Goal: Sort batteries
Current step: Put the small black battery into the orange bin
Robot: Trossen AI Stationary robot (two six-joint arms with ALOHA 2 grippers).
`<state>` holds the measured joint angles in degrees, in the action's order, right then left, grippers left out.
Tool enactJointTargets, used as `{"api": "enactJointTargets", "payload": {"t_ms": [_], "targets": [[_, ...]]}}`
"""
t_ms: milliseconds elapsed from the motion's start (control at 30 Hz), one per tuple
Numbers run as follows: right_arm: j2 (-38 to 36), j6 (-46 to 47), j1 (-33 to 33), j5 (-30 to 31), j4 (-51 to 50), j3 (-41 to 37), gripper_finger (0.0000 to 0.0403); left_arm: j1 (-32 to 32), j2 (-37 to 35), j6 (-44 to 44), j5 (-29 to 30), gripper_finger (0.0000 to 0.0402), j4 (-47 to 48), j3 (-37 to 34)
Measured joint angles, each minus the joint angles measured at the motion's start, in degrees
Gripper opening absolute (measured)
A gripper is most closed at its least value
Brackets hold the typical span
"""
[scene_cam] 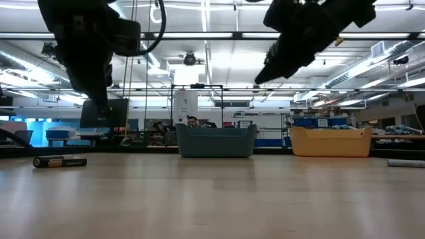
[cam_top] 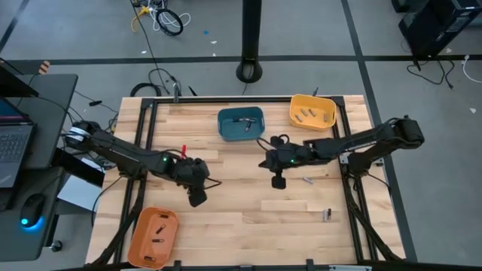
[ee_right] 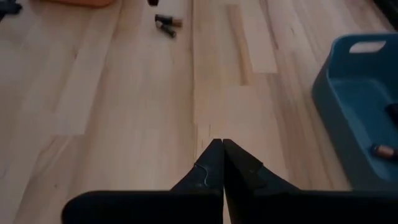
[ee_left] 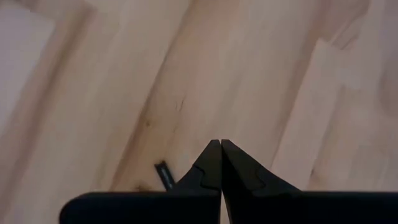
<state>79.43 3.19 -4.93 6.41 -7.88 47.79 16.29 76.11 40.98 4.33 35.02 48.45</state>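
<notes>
Near the middle of the high view we saw the left gripper (cam_top: 197,199) and right gripper (cam_top: 278,182) apart, each closed, empty, two batteries (cam_top: 327,214) lying loose at lower right.

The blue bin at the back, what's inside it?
The blue bin holds at least one battery near a wall. The overhead view shows another small item; the rest is hidden by its walls.

Evenly bright from overhead ceiling strip lights (scene_cam: 199,36), soft faint shadows on the counter (cam_top: 248,203), arms silhouetted dark against the lit room, wrist views blurred, foreground wood out of focus
</notes>
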Motion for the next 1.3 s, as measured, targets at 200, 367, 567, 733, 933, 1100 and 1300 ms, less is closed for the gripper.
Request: {"api": "enactJointTargets", "payload": {"t_ms": [200,367,567,733,933,1100,1300], "targets": [[-0.13,1.34,-1.22,0.16,2.08,-2.11,0.0008,0.07,5.44,6.29,-3.22,0.0032,0.81,0.02],[0.06,1.29,-1.33,0.16,2.5,-2.18,0.0008,-0.13,8.61,9.1,-4.0,0.0074,1.45,0.01],[0.07,0.87,-1.31,0.18,2.83,-2.18,0.0008,-0.15,10.32,10.05,-2.13,0.0111,2.78,0.0],[0.08,0.26,-1.29,0.16,3.25,-2.18,0.0009,-0.15,12.27,10.22,-0.79,0.0115,4.78,0.0],[0.08,0.05,-1.29,0.16,3.54,-2.18,0.0009,-0.17,15.19,10.17,-0.3,0.0115,4.62,0.0],[0.1,0.05,-1.29,0.16,3.54,-2.18,0.0009,-0.17,17.15,10.08,-0.28,0.0115,4.44,0.25],[0.12,-0.34,-1.29,0.16,3.54,-2.18,0.0009,-0.93,17.45,9.7,-0.62,0.0105,4.18,0.26]]}}
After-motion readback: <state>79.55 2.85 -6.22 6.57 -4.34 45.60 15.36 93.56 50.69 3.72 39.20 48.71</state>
